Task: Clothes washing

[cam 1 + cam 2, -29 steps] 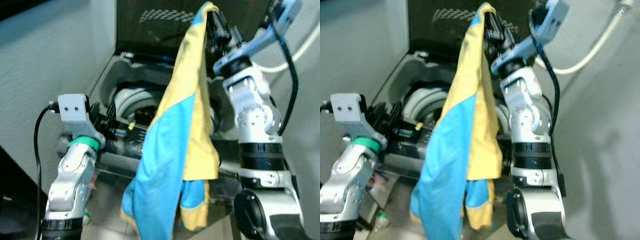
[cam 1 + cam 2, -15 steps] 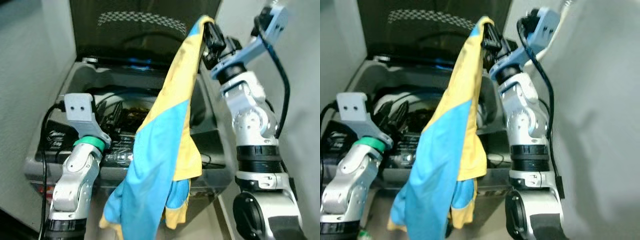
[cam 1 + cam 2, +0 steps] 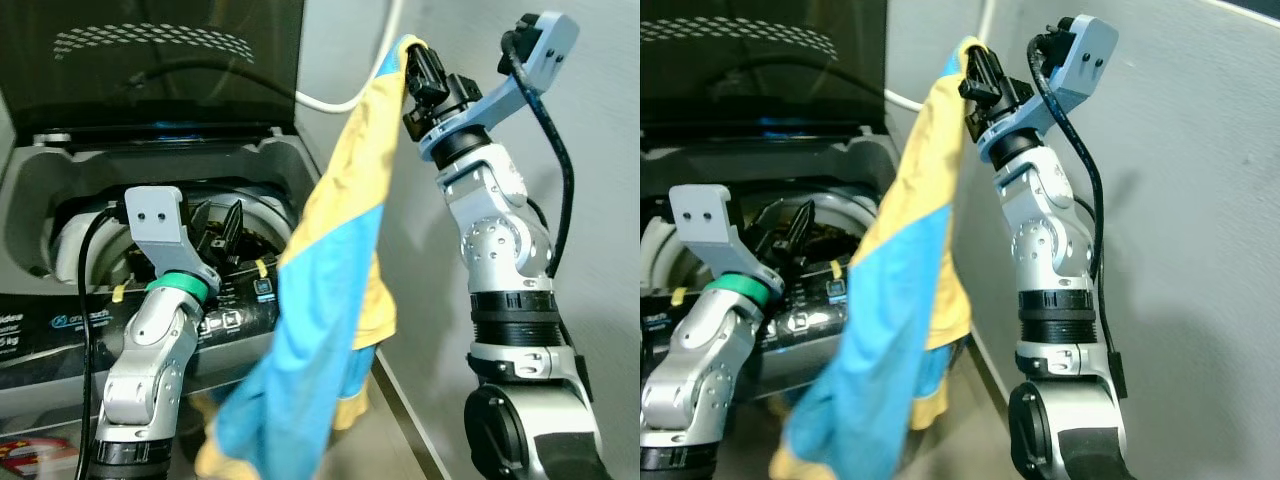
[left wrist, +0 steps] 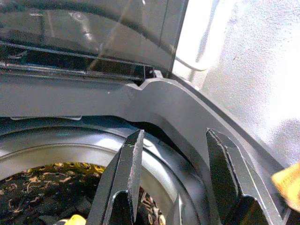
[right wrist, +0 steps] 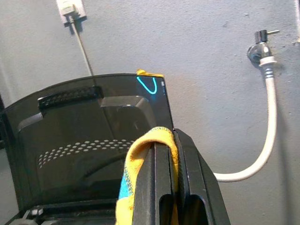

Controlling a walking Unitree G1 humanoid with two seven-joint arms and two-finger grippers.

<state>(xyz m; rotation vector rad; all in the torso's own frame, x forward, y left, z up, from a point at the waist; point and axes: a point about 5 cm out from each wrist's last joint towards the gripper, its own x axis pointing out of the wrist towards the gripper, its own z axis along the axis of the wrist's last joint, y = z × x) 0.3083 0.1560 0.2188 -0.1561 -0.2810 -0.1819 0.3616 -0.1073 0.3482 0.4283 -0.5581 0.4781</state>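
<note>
A yellow and blue garment hangs from my right gripper, which is raised high to the right of the top-loading washing machine and shut on the cloth's top edge. The cloth drapes down past the machine's right front corner. My left gripper is open over the drum opening, its fingers apart above dark laundry lying in the drum. The machine's dark lid stands raised at the back.
A grey wall runs close along my right side. A white hose leads from a wall tap toward the machine. A power cord drops from a socket behind the lid. Tiled floor lies below.
The whole view has swung to the right, so the machine now sits at the left and the wall fills the right. My right gripper still holds the garment up; the left stays over the drum.
</note>
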